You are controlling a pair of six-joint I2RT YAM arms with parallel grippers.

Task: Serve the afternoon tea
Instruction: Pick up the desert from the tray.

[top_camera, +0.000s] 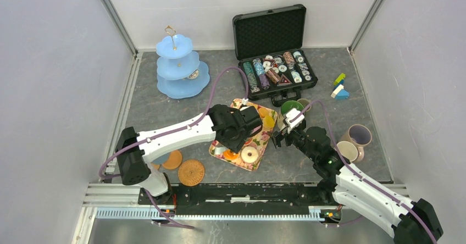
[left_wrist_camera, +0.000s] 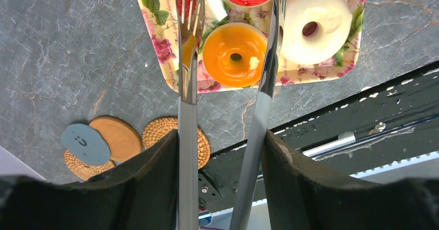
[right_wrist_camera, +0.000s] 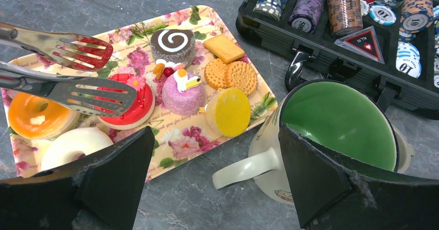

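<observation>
Most of the service is looking undone, in my judgement. The sweets are sitting on the floral rectangular tray (right_wrist_camera: 176, 137) in the middle of the grey tabletop (top_camera: 159, 106): an orange glazed donut (left_wrist_camera: 222, 43), a white ring donut (left_wrist_camera: 331, 12), a red-iced cake (right_wrist_camera: 145, 99), a chocolate swirl cake (right_wrist_camera: 172, 43), a pink frosted cake (right_wrist_camera: 181, 98) and several golden biscuits (right_wrist_camera: 240, 77). The pale blue three-tier stand (top_camera: 181, 71) is standing well apart at the far left, carrying only one small item on its lowest tier, too small to identify.

The left tool (left_wrist_camera: 233, 7), fitted with metal fork tongs, is hovering above the red-iced and orange pieces, its prongs parted and nothing caught between them. The right tool (right_wrist_camera: 216, 131) is gaping wide and empty, just beside the cream mug with the green lining (right_wrist_camera: 336, 116), which is resting on bare tabletop next to the tray.

The round woven coasters (top_camera: 191, 172) are lying unused near the left arm's base, and the lilac mug (top_camera: 358, 135) is waiting at the right. Plating the sweets and seating mugs on coasters are both appearing outstanding.
</observation>
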